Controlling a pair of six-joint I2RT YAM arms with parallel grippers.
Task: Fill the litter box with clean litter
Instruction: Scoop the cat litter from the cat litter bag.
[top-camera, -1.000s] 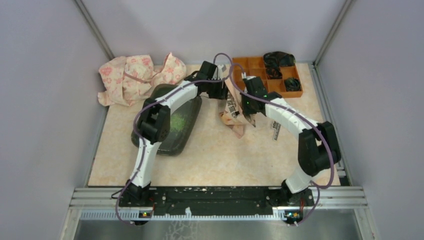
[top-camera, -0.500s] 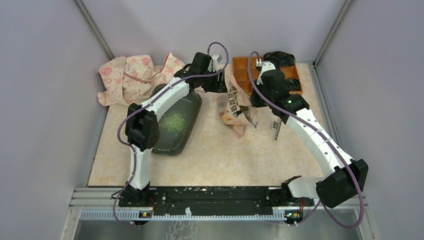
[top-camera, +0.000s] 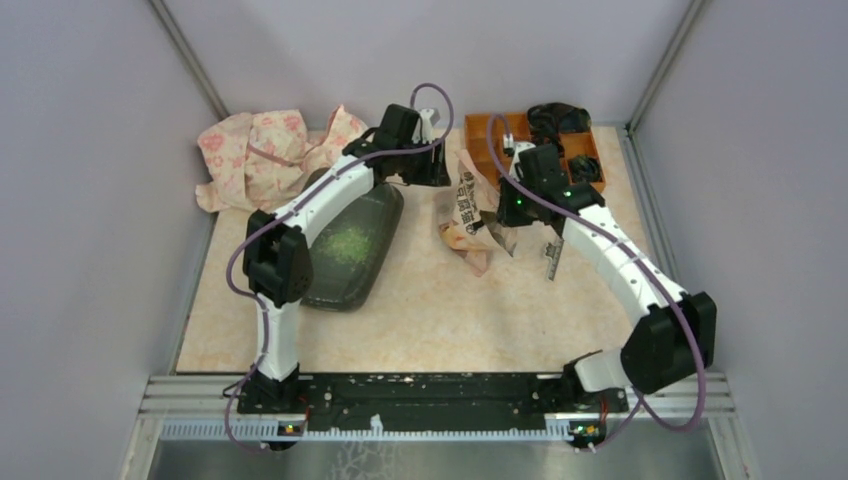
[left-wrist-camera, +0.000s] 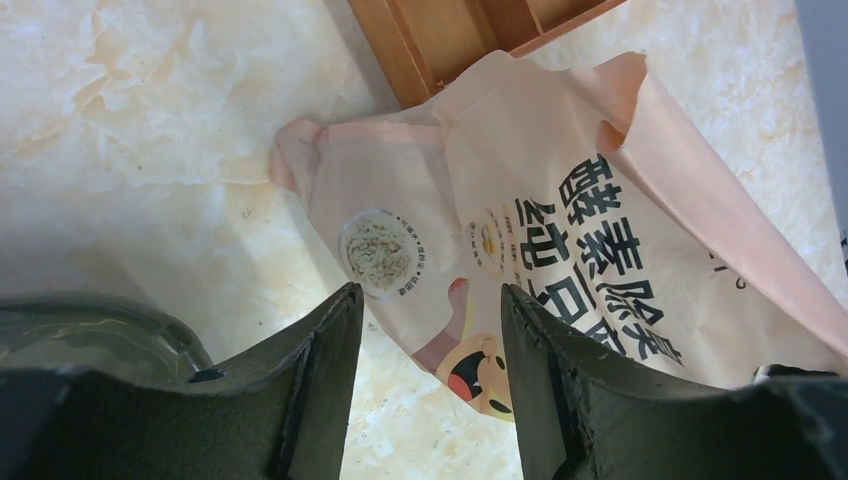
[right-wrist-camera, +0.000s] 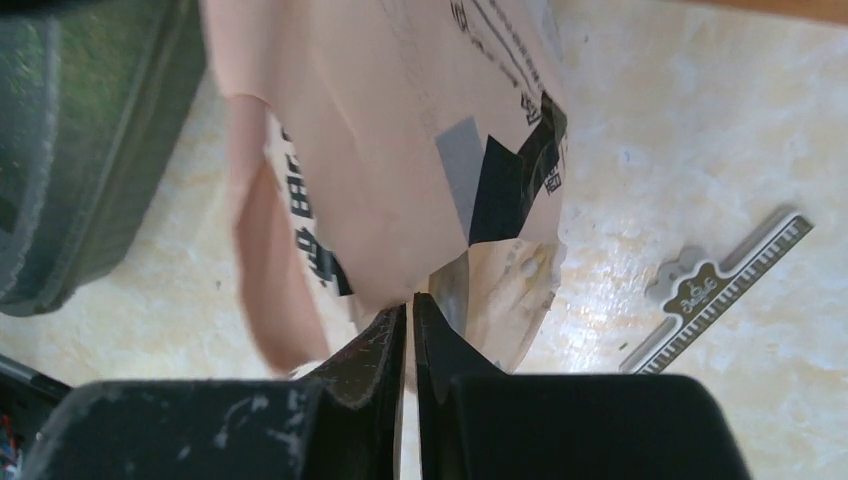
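The litter box (top-camera: 372, 262) is a dark tray at the left-centre, with a patch of light-green clean litter (top-camera: 349, 243) in it. A peach-pink printed bag (top-camera: 468, 212) lies crumpled to its right. My left gripper (top-camera: 438, 172) is open and hovers over the bag's upper end (left-wrist-camera: 560, 220), touching nothing. My right gripper (top-camera: 504, 220) is shut beside the bag's torn edge (right-wrist-camera: 455, 290), jaws pinched together (right-wrist-camera: 411, 300). The box's rim shows in the left wrist view (left-wrist-camera: 95, 335) and the right wrist view (right-wrist-camera: 80, 150).
An orange compartmented organiser (top-camera: 497, 128) with black items stands at the back right; its corner shows in the left wrist view (left-wrist-camera: 465, 40). A grey metal bar (top-camera: 553, 258) lies right of the bag, also in the right wrist view (right-wrist-camera: 725, 285). A pink floral cloth (top-camera: 262, 150) is at the back left.
The right arm swung its elbow out to the right; its gripper rose toward the organiser, then came partway back down. The left gripper shifted slightly back and left.
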